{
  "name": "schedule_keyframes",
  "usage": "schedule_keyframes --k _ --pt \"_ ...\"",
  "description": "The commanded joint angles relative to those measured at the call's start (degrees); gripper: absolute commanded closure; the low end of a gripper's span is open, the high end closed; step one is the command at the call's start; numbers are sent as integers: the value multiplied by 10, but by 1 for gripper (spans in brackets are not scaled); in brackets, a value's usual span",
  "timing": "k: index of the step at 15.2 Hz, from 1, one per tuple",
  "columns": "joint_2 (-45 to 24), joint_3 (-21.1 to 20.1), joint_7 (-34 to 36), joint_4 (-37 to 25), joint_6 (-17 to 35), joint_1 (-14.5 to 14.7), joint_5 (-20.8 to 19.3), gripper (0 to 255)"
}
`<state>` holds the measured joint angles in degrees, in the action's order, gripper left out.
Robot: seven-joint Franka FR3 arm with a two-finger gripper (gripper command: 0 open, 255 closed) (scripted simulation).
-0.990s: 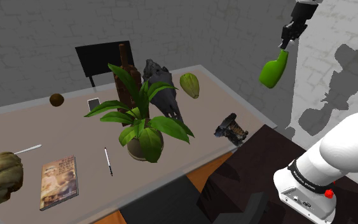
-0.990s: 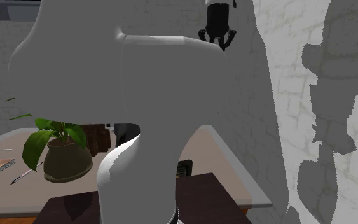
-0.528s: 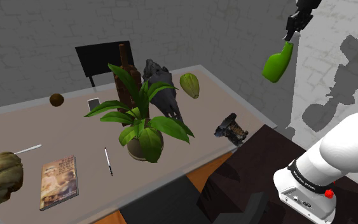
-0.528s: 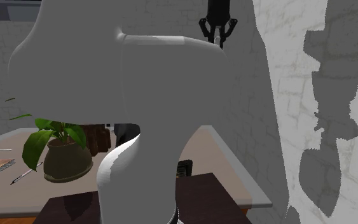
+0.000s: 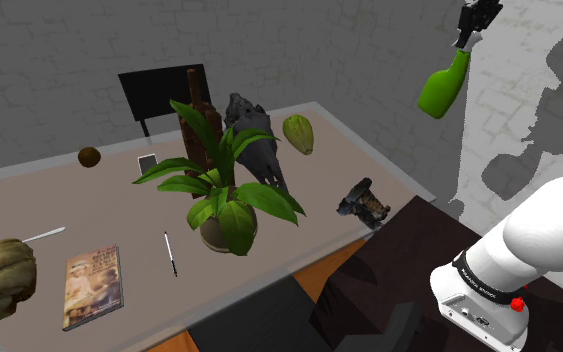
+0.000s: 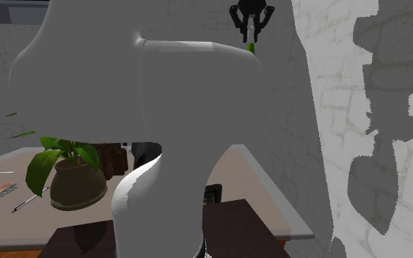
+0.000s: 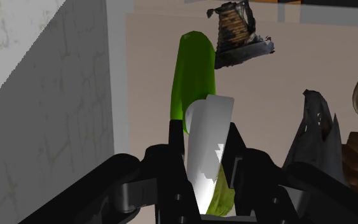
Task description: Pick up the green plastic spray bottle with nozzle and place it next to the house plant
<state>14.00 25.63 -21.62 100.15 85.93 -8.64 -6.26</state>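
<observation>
The green spray bottle (image 5: pixel 442 88) hangs high in the air off the table's right end in the shoulder view, tilted, with its white nozzle (image 7: pixel 206 145) clasped in my black gripper (image 5: pixel 472 30). In the wrist view the fingers (image 7: pixel 175 146) close on the nozzle and the green body (image 7: pixel 194 73) points away from the hand. The second exterior view has the gripper (image 6: pixel 251 22) at the top, above the arm's white bulk. The house plant (image 5: pixel 220 178), green leaves in a round pot, stands mid-table, well below and to the left of the bottle.
On the table (image 5: pixel 109 200): a dark bottle (image 5: pixel 197 115), a dark skull-like object (image 5: pixel 254 140), a green pod (image 5: pixel 298 133), a small dark gadget (image 5: pixel 365 201) near the right edge, a book (image 5: pixel 93 284), a pen (image 5: pixel 170 252) and a brown ball (image 5: pixel 89 156). A black chair (image 5: pixel 164 92) stands behind.
The gripper has risen further and shifted right in the shoulder view, carrying the green bottle upward with it. Nothing on the table has moved.
</observation>
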Motion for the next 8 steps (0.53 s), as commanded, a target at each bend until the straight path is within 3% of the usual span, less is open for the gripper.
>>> schedule_keyframes --k 1,8 --pt "-5 0 -2 -20 -15 0 2 255" --pt "-30 4 -11 -101 -73 2 11 255"
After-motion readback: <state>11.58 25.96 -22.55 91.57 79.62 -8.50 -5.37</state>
